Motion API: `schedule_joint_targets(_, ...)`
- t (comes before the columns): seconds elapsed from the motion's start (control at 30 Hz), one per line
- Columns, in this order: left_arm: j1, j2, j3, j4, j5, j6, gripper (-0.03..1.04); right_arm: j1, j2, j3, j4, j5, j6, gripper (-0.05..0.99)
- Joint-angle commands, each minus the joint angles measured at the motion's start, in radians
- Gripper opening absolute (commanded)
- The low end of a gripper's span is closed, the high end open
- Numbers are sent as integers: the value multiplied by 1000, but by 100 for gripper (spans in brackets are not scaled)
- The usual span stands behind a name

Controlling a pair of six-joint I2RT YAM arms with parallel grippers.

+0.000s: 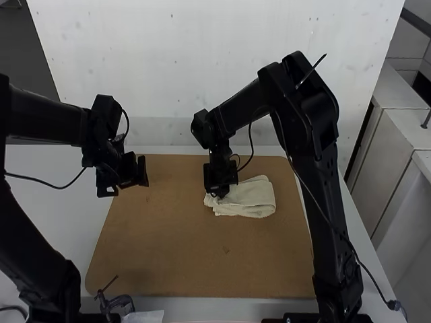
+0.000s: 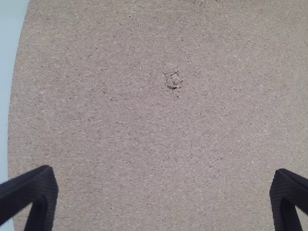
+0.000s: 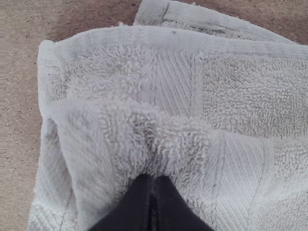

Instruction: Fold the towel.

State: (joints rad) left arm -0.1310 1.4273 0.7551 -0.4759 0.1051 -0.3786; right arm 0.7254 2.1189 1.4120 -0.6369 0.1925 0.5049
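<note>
The cream towel lies folded in several layers on the brown board, right of its middle. My right gripper points down at the towel's left end. In the right wrist view the towel shows stacked layers with hemmed edges, and my right gripper has its fingertips together against the upper layer; whether cloth is pinched between them is hard to see. Above the board's far left part, away from the towel, hangs my left gripper. In the left wrist view my left gripper has its fingers wide apart, over bare board.
The brown board covers the middle of the white table. A white wall stands behind it. The right arm reaches across above the towel. A small metal item and cables are at the near left edge.
</note>
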Motion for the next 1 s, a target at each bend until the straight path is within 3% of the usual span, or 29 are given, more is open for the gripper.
schedule_joint_targets(0.0, 8, -38, -13, 6, -4, 15, 99, 19, 23, 36, -1, -2, 12, 2)
schedule_joint_targets(0.1, 8, -38, -14, 6, -4, 15, 99, 9, 12, 36, -1, 1, 12, 6)
schedule_joint_targets(0.13, 10, -39, -14, 6, -4, 15, 99, 6, -5, 33, -1, 12, 12, 21)
schedule_joint_targets(0.2, 13, -47, -13, 6, -4, 18, 99, -7, -42, 31, -4, 19, 11, 64)
schedule_joint_targets(0.23, 18, -54, -14, 6, -2, 18, 99, -17, -65, 33, -7, 15, 6, 80)
schedule_joint_targets(0.27, 19, -65, -13, 6, -2, 18, 99, -30, -89, 36, -15, 12, 3, 86)
schedule_joint_targets(0.47, 19, -162, -3, 0, -2, 20, 99, -103, -290, 27, -37, 5, -25, 96)
schedule_joint_targets(0.6, 56, -214, -3, -7, -4, 35, 99, -158, -453, -53, -37, 10, -62, 96)
schedule_joint_targets(0.77, 103, -334, -19, -29, -5, 70, 99, -284, -688, -257, 42, 33, -120, 96)
schedule_joint_targets(0.97, 106, -505, -54, -82, -31, 87, 99, -419, -1080, -558, 167, 65, -216, 96)
